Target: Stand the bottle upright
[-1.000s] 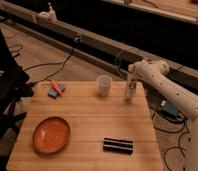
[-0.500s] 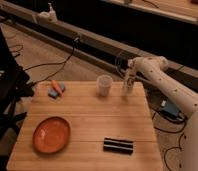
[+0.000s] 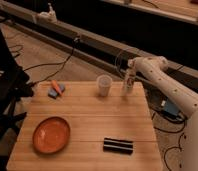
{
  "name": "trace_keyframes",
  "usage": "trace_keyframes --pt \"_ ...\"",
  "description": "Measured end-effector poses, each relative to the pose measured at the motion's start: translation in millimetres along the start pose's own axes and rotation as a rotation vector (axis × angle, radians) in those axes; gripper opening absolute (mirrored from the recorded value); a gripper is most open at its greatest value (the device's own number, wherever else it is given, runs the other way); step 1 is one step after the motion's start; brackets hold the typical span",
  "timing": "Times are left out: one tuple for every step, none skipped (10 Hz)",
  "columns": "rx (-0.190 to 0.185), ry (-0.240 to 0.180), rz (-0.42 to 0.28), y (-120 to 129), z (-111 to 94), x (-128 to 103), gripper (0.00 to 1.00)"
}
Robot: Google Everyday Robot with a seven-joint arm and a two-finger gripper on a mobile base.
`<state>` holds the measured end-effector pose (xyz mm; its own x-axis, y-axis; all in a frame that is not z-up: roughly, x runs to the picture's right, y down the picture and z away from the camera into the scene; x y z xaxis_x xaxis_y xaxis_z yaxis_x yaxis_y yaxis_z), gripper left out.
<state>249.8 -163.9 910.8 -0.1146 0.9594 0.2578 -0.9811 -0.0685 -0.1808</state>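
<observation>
Bottle [image 3: 127, 86] stood upright on the wooden counter [image 3: 92, 115], just to the right of the translucent cup [image 3: 104, 85] and apart from it. The gripper [image 3: 129, 74] hung over the bottle's upper part, also right of the cup. Whether it clasped the bottle could not be told. An orange plate [image 3: 52, 135] lay well in front of the cup to its left, and a black bar [image 3: 117, 145] in front of the cup.

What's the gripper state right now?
Gripper: at the top of the bottle, far right of the table; open or closed cannot be told.
</observation>
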Motion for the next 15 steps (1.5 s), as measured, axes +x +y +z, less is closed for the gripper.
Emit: trace_keyframes --pt "0.001 -0.014 -0.006 -0.8 1.8 -3.7 0.0" --pt "0.003 -0.055 -0.016 -3.3 4.6 -15.8 0.0" --pt "0.007 -0.094 -0.023 -7.5 8.6 -25.9 0.0" --pt "0.011 -0.133 -0.031 -11.8 12.7 -35.6 0.0" --pt "0.015 -0.154 -0.038 -14.3 16.4 -39.9 0.0" --pt "0.025 -0.183 -0.05 -19.7 22.2 -44.5 0.0" --pt "0.034 -0.194 -0.058 -24.7 26.0 -44.6 0.0" --pt "0.044 -0.204 -0.065 -29.4 29.0 -44.6 0.0" --pt "0.052 -0.208 -0.07 -32.6 30.3 -44.4 0.02" --pt "0.06 -0.213 -0.077 -35.5 29.9 -45.3 0.1" --pt "0.066 -0.217 -0.082 -37.3 28.5 -46.2 0.19" --pt "0.071 -0.224 -0.088 -38.3 25.4 -49.1 0.29" --pt "0.074 -0.226 -0.092 -39.7 23.3 -47.9 0.39" --pt "0.075 -0.226 -0.092 -40.3 21.1 -45.7 0.5" --pt "0.071 -0.224 -0.091 -39.6 20.3 -41.6 0.57"
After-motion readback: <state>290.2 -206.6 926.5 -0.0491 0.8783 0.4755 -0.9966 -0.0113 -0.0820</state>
